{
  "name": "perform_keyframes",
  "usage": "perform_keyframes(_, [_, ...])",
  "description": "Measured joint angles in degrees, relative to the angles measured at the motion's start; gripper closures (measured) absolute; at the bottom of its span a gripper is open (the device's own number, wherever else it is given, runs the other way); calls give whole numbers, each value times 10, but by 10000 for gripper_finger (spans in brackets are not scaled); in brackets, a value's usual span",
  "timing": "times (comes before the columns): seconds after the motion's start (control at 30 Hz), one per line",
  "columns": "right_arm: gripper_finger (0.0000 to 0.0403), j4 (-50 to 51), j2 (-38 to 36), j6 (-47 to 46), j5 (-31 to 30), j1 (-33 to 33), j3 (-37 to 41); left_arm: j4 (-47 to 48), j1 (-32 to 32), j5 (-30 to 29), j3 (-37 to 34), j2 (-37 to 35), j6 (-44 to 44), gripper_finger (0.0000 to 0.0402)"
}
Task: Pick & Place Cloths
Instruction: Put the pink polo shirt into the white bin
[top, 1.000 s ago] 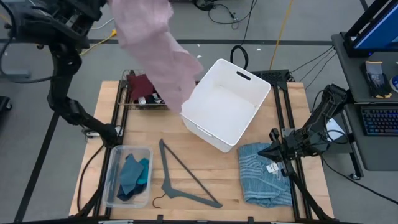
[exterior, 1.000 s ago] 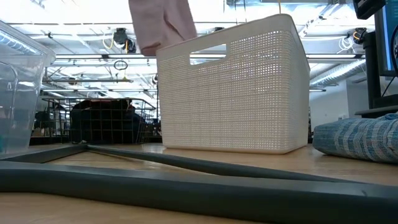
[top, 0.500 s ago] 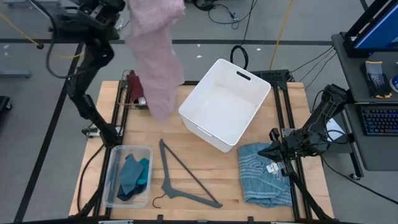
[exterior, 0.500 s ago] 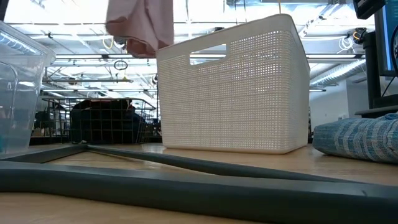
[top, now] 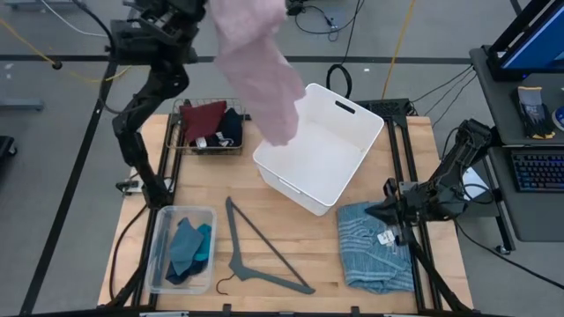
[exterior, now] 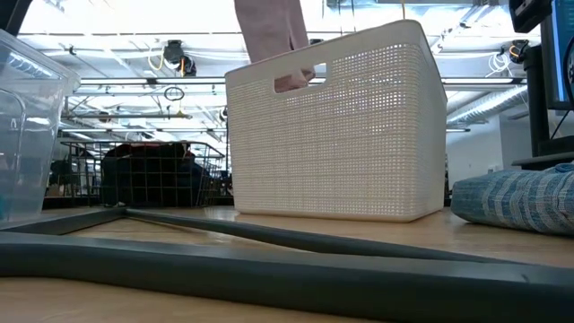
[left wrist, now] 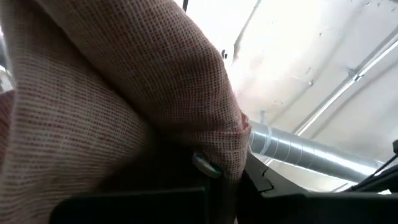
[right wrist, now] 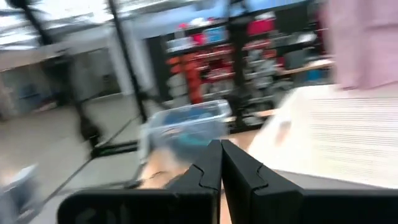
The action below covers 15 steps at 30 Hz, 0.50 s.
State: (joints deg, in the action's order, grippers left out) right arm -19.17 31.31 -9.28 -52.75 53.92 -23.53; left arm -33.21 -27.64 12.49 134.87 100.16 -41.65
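Pink cloth [top: 260, 66] hangs from the left fingers over the white bin [top: 322, 158]; right fingers [right wrist: 221, 163] pressed together.

A light wooden table [top: 291, 238] carries a white plastic bin [top: 319, 158] near its middle, with a dark wire basket [top: 210, 129] at the far left corner. Along the near edge lie a clear plastic tub [top: 181, 249], a grey hanger [top: 256, 249] and a folded light-blue ribbed cloth [top: 374, 246].
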Motion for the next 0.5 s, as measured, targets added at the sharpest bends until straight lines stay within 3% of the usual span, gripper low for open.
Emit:
perform_keyframes(0.1, [403, -43, 3, 19, -71, -18, 0, 0, 19, -5, 0, 9, 8, 384])
perform_keyframes(0.2, [403, -133, 4, 100, -85, -51, 0, 0, 32, -7, 0, 18, 11, 384])
perform_keyframes(0.37, [403, -261, 10, 234, 6, -112, 0, 1, 50, -20, 0, 40, 10, 384])
perform_keyframes(0.5, [403, -277, 18, 249, 50, -149, 0, 1, 61, -35, 0, 59, 6, 384])
